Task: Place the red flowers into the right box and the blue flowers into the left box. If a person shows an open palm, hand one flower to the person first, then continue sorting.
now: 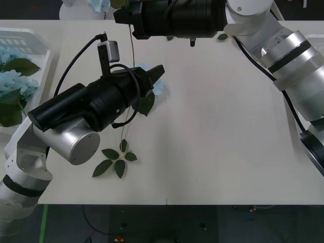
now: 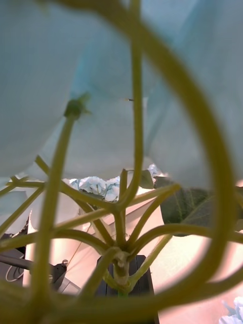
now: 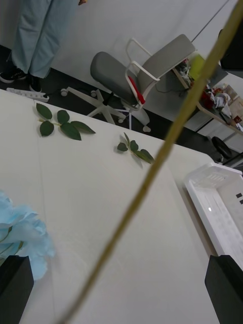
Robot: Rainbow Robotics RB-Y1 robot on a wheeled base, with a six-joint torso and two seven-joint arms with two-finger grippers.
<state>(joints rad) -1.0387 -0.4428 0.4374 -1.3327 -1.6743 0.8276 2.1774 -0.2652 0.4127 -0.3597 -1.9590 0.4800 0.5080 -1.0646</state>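
Blue flowers (image 1: 11, 83) lie in the left box (image 1: 44, 61).

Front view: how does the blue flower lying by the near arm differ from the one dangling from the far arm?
The lying flower rests flat on the table, free beside the open left gripper. The hanging flower is up in the air, stalk dangling down, clamped in the right gripper over the table's far edge. Both have pale blue heads.
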